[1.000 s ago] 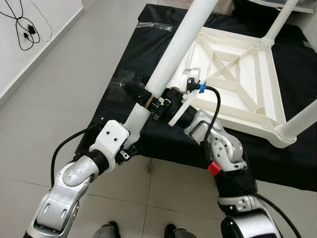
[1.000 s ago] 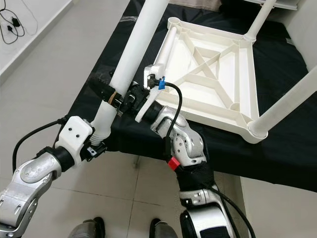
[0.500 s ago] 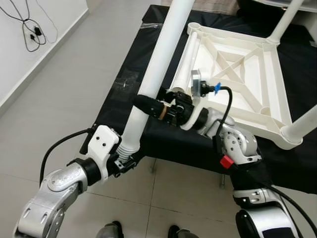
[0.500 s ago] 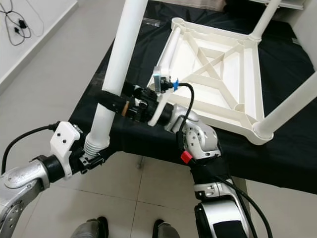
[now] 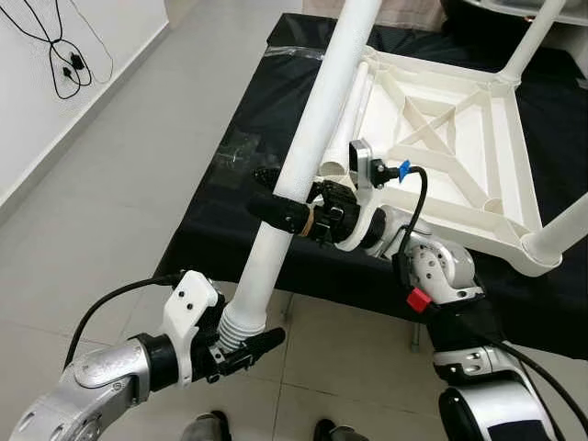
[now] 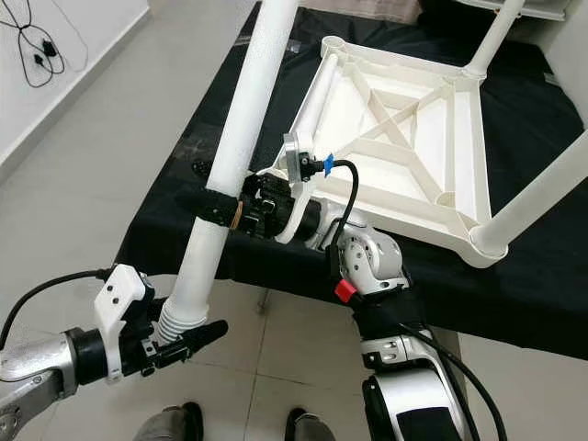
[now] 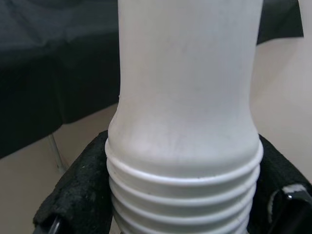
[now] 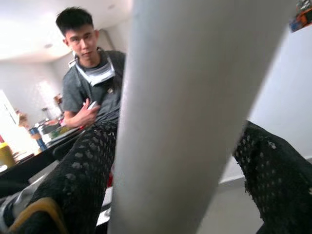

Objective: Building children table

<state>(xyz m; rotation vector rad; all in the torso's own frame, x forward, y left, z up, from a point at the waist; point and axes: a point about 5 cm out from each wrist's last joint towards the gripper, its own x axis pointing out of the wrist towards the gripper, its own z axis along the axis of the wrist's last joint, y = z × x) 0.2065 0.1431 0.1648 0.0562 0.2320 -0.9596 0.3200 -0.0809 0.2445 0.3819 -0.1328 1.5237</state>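
A long white table leg (image 5: 308,138) slants up and away from me, held by both grippers. My left gripper (image 5: 241,340) is shut on its ribbed threaded end (image 7: 183,190), low over the floor tiles in front of the black cover. My right gripper (image 5: 280,209) is shut around the leg's shaft higher up, its black fingers (image 8: 83,180) on either side of the tube. The white tabletop (image 5: 441,138) lies upside down on the black cover, ribs facing up. Two fitted legs (image 5: 560,234) (image 5: 528,41) stand up from its right corners.
The black-covered platform (image 5: 220,211) carries the tabletop; its near edge runs just beyond my left gripper. Black cables (image 5: 64,55) lie by the white wall at the left. A person (image 8: 92,73) appears behind the leg in the right wrist view. Grey tiled floor (image 5: 110,184) lies at the left.
My left gripper has come down and toward me with the threaded end, off the cover's edge. The right gripper now holds farther from that end, and the leg stands steeper.
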